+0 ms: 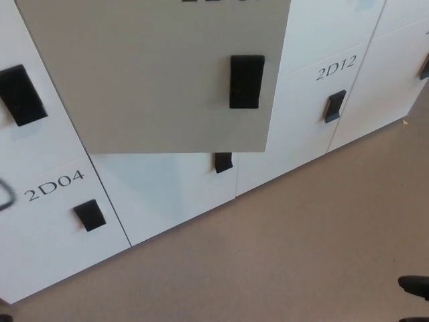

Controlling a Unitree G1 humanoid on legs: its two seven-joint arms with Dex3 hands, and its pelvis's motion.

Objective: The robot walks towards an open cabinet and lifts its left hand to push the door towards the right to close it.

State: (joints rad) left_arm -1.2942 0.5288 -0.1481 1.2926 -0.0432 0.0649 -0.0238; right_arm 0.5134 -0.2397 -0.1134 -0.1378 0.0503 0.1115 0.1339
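My left hand is out of sight, so I cannot tell its state, and the grey door point(161, 74) stands ajar above locker 2D04 point(57, 184), awaiting a rightward push.

Beige floor point(295, 255); closed lockers 2D04 point(53, 221), 2D12 point(315, 114).

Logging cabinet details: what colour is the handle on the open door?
Black, a plain rectangular handle on the grey door; head view.

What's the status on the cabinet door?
Left hand out of view. Grey cabinet door ajar, black handle facing out. Nothing in its way.
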